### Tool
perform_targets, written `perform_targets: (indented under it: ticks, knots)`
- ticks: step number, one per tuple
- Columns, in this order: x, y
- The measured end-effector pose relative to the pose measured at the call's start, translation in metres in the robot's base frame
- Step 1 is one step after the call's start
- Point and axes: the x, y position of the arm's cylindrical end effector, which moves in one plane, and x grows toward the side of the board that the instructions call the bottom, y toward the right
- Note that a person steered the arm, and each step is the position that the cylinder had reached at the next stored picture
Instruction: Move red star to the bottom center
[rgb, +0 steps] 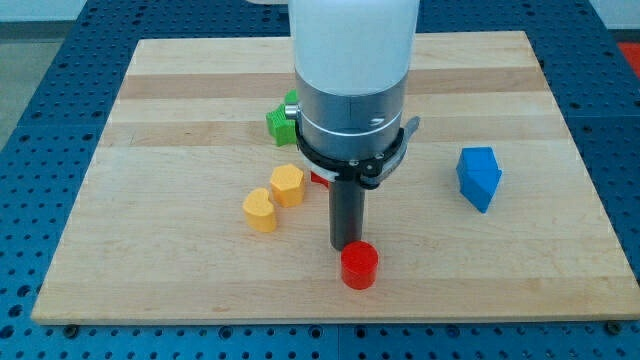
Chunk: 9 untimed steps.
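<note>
Standing at the view's bottom centre of the desk (150, 270), my tip (347, 247) is seen just above and touching, or nearly touching, a red cylinder (359, 266). No claw is fitted; only a plain rod is carried, so nothing can be gripped.

The red star (318, 178) is mostly hidden behind the arm's body; only a small red sliver is seen just to the view's left of the rod, above the tip. Its shape cannot be confirmed from so little.

For the step to be done well, the tip should probably be brought round to the star's far side, toward the view's top, so that the star can be pushed straight down the view. A slow, centred push is advised, since an off-centre contact would likely spin the star aside.

The red cylinder is judged to be the main obstacle, lying right where the star is wanted. Two yellow blocks (273, 198) are set near the star at the view's left, a green block (281, 122) is partly hidden behind the arm, and a blue block (478, 178) lies well apart at the view's right.
</note>
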Motion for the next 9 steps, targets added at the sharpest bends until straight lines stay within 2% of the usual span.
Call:
perform_targets:
  ticks: [1,4,5,7,9]
  knots:
    - [-0.011,0.002]
    - [-0.113,0.038]
    - [-0.137,0.028]
    - [-0.125,0.008]
    - [-0.078,0.008]
